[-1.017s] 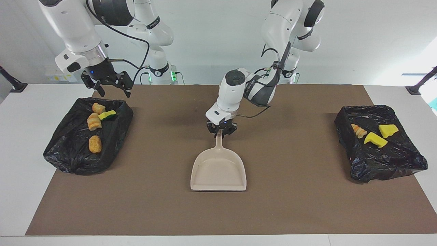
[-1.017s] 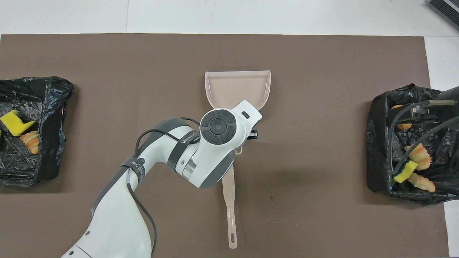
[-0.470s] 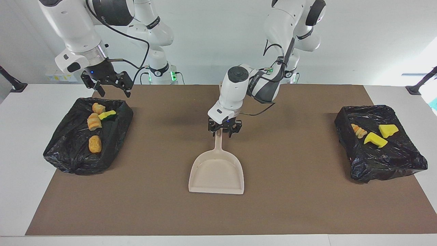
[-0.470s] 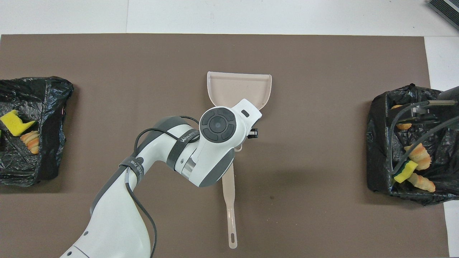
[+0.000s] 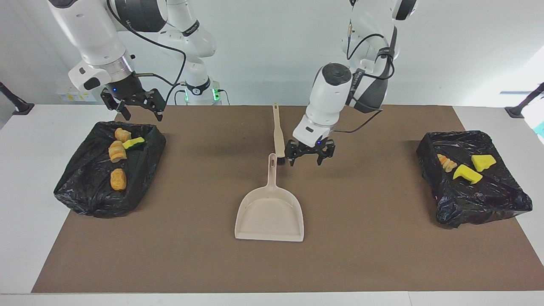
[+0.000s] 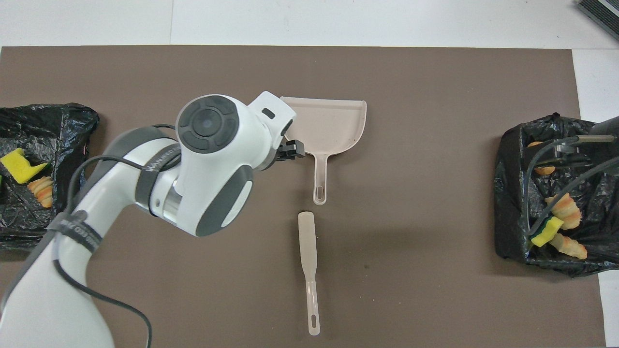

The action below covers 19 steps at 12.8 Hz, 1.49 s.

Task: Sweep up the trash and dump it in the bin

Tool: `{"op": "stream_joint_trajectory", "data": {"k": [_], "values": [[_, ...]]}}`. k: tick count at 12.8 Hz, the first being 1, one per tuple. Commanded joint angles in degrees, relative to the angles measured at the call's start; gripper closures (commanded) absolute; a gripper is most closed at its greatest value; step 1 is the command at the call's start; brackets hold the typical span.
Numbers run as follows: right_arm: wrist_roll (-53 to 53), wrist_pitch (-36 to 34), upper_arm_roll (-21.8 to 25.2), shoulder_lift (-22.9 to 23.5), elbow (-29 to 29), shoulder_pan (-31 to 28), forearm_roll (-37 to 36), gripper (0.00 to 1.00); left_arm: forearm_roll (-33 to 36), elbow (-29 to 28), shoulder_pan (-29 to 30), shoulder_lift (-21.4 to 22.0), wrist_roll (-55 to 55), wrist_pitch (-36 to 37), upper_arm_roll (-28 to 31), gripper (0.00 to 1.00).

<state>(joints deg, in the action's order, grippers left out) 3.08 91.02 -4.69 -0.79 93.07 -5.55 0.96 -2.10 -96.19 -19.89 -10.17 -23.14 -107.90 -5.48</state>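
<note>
The trash lies in two black-bagged bins. The bin (image 5: 93,191) at the right arm's end holds tan bread-like lumps (image 5: 118,179) and a green-topped sponge (image 5: 134,143). The bin (image 5: 488,199) at the left arm's end holds two yellow sponge pieces (image 5: 467,173) and one lump (image 5: 447,162). The beige dustpan (image 5: 270,216) lies flat mid-mat, handle toward the robots. The beige brush (image 5: 278,131) lies nearer to the robots, in line with that handle. My left gripper (image 5: 307,158) is open and empty, well above the mat beside the dustpan handle. My right gripper (image 5: 142,111) is open over its bin's edge.
A brown mat (image 5: 382,255) covers most of the white table (image 5: 25,238). In the overhead view the left arm covers the mat beside the dustpan (image 6: 333,121), and the brush (image 6: 308,261) lies in the open.
My left gripper has let go of the dustpan handle, opened, and moved up and toward the left arm's end. The dustpan now rests on the mat. The right arm has not moved.
</note>
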Motion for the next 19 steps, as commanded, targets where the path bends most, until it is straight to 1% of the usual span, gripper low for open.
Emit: {"op": "stream_joint_trajectory", "data": {"k": [1, 3, 5, 9, 12, 14, 15, 16, 17, 18, 19], "values": [[-0.17, 0.47, -0.23, -1.06, 1.15, -0.34, 0.89, 0.00, -0.09, -4.62, 5.36, 6.20, 8.00, 4.43, -0.50, 0.00], [-0.17, 0.47, -0.23, -1.06, 1.15, -0.34, 0.89, 0.00, -0.09, -6.03, 9.76, 8.84, 14.24, 7.42, -0.50, 0.00], [-0.17, 0.47, -0.23, -1.06, 1.15, -0.34, 0.89, 0.00, -0.09, -6.03, 13.98, 10.34, 19.08, 10.33, -0.50, 0.00], [-0.17, 0.47, -0.23, -1.06, 1.15, -0.34, 0.89, 0.00, -0.71, -4.28, 19.53, 14.20, 21.21, 11.30, 0.03, 0.00], [-0.17, 0.47, -0.23, -1.06, 1.15, -0.34, 0.89, 0.00, -0.71, 3.43, 19.62, 14.74, 20.95, 19.54, 2.13, 0.00], [-0.52, 0.47, -0.23, -1.06, 1.15, -0.34, 0.89, 0.00, -0.62, 7.31, 19.53, 14.74, 20.60, 24.55, 2.05, 0.00], [-0.53, 0.56, -0.32, -1.06, 1.15, -0.25, 0.89, 0.00, -0.27, 7.85, 19.53, 14.74, 20.94, 26.75, 1.79, 0.00], [-0.53, 0.47, -0.32, -1.06, 1.15, -0.25, 0.89, 0.00, -0.36, 7.68, 19.45, 15.35, 21.12, 27.12, 1.53, 0.00], [-0.53, 0.56, -0.32, -1.06, 1.15, -0.25, 0.89, 0.00, -0.62, 6.46, 19.36, 16.92, 21.12, 25.99, 1.44, 0.00], [-0.35, 0.56, -0.32, -1.06, 1.15, -0.25, 0.89, 0.00, -0.62, 4.19, 19.36, 17.63, 21.21, 24.85, 1.35, 0.00], [-0.61, 0.56, -0.32, -1.06, 1.15, -0.25, 0.71, 0.00, -0.62, 3.12, 19.18, 18.68, 21.38, 24.58, 1.44, 0.00]]}}
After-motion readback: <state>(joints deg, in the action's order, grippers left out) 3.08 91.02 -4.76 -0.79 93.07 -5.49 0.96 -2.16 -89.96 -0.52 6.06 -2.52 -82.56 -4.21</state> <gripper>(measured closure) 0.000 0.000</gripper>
